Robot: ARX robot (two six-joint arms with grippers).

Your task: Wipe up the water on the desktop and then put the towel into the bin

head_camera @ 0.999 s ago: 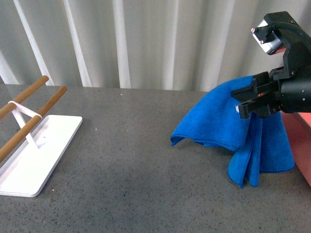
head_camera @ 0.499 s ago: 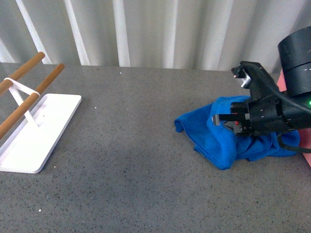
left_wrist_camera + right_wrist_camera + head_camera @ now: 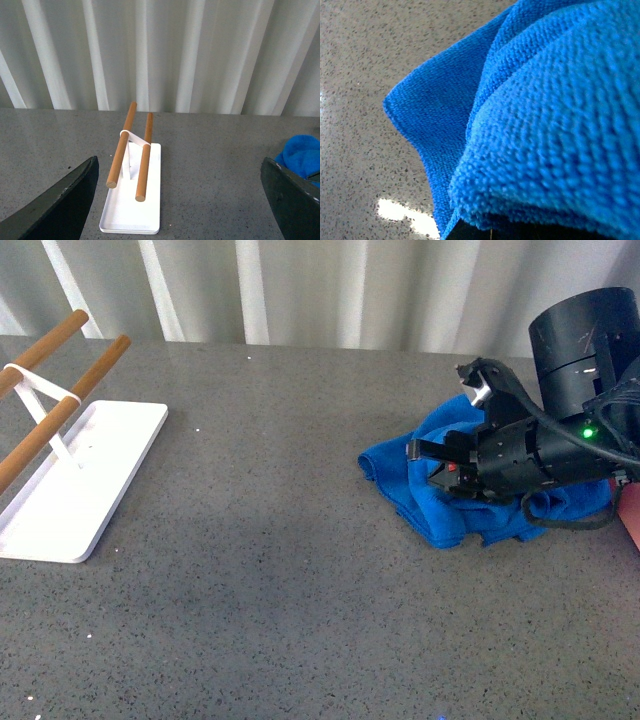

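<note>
As it rests on desktop [image 3: 280, 570] | towel [image 3: 452, 518] clamped between right fingers [image 3: 428, 449]

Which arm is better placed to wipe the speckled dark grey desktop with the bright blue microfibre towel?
Right. The right gripper clamps the bright blue microfibre towel on the speckled dark grey desktop; the left gripper is open, facing the flat white tray.

Black right tool [image 3: 430, 464], fat cylindrical joint [image 3: 585, 350], green light [image 3: 588, 432], looping black cable [image 3: 572, 524]
</note>
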